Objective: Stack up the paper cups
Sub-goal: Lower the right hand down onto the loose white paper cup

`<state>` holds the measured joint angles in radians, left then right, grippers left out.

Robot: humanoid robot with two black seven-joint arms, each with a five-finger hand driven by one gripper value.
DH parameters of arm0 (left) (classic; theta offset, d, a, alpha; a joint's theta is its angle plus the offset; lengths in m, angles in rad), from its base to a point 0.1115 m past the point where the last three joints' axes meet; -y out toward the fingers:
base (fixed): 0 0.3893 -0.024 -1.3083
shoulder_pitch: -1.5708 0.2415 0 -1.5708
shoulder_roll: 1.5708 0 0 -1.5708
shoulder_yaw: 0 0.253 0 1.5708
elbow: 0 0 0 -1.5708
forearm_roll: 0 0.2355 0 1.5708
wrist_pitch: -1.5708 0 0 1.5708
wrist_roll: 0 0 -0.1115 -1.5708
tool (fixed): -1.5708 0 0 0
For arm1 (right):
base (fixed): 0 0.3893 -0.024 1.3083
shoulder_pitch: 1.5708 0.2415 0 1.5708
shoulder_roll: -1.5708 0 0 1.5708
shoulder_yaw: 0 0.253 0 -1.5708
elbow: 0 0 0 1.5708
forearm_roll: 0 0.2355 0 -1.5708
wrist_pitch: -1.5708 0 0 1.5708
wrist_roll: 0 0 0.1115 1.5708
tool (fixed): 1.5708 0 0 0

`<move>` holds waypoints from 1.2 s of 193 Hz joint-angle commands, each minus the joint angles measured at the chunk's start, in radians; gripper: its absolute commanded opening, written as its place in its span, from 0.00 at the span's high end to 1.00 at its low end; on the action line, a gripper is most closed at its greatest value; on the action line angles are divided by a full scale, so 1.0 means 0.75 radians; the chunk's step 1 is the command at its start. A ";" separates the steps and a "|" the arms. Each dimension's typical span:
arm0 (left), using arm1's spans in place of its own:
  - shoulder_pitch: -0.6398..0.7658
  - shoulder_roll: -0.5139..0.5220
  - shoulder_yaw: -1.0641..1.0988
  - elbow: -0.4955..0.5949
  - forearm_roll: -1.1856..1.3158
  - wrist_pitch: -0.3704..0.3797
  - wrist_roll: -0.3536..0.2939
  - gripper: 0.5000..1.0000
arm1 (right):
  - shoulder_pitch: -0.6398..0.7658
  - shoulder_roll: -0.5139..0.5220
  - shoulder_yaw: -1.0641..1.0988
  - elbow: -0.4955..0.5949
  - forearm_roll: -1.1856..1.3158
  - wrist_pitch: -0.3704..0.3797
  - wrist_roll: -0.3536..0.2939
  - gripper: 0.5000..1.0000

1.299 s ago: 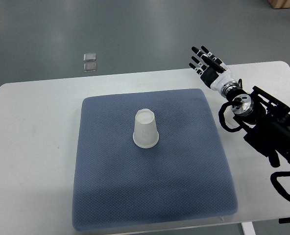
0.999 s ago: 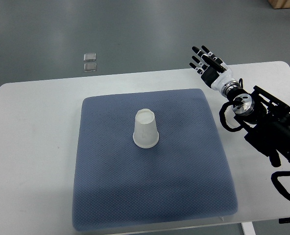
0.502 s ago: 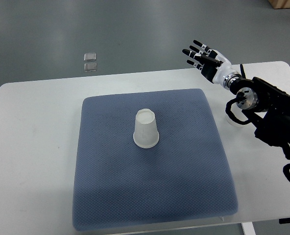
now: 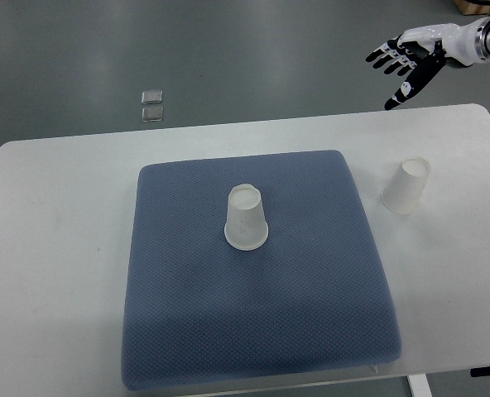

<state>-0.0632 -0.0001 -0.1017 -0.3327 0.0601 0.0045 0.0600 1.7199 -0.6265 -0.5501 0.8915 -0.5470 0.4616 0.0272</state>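
Since the earlier frames, the right robot hand (image 4: 410, 56) has been lifted away from the tabletop (image 4: 55, 248) and carried toward the upper right corner of the view, where it is now seen above the grey floor (image 4: 228, 50) beyond the tabletop's far edge. Its fingers (image 4: 396, 93) are spread apart and nothing is held in them. With the arm withdrawn, a second paper cup (image 4: 406, 186) has been uncovered; it is placed upside down on the bare tabletop, just to the right of the blue mat (image 4: 253, 331) and clear of its edge. The first paper cup (image 4: 246, 217) is found unchanged, inverted near the middle of the blue mat, slightly toward its far side. The two cups are kept well apart, with the mat's right edge between them. Two small clear squares (image 4: 152, 105) are seen on the floor beyond the far left corner of the mat. The left arm is not seen anywhere in the view.
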 commanded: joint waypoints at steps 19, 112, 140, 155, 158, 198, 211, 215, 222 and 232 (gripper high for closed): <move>-0.008 0.000 0.001 0.000 0.000 -0.010 0.000 0.00 | 0.333 0.038 -0.396 0.186 -0.144 0.160 -0.008 0.15; -0.008 0.000 -0.001 0.006 -0.002 -0.012 0.002 0.00 | 0.711 0.032 -0.488 0.415 -0.171 0.199 -0.083 0.14; -0.006 0.000 -0.001 0.010 -0.005 -0.010 0.000 0.00 | 0.677 0.046 -0.500 0.411 -0.183 0.199 -0.083 0.14; -0.006 0.000 -0.001 0.014 -0.005 -0.010 0.002 0.00 | 0.609 0.048 -0.500 0.394 -0.189 0.199 -0.085 0.14; -0.008 0.000 -0.001 0.014 -0.005 -0.012 0.002 0.00 | 0.599 0.050 -0.502 0.394 -0.191 0.199 -0.085 0.14; -0.006 0.000 0.001 0.014 -0.005 -0.010 0.002 0.00 | 0.396 0.054 -0.500 0.304 -0.273 0.082 -0.096 0.14; -0.006 0.000 0.001 0.016 -0.005 -0.010 0.000 0.00 | 0.317 0.056 -0.500 0.270 -0.273 -0.018 -0.126 0.14; -0.006 0.000 0.001 0.016 -0.005 -0.010 0.000 0.00 | 0.306 0.056 -0.500 0.270 -0.273 -0.031 -0.130 0.14; -0.006 0.000 0.001 0.016 -0.005 -0.010 0.002 0.00 | 0.257 0.054 -0.483 0.268 -0.265 -0.094 -0.145 0.14; -0.008 0.000 -0.001 0.016 -0.005 -0.010 0.002 0.00 | 0.210 0.054 -0.481 0.268 -0.250 -0.192 -0.155 0.15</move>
<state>-0.0676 0.0000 -0.1012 -0.3211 0.0564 -0.0031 0.0610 1.9526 -0.5851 -0.9207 1.0990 -0.7494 0.4406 -0.0689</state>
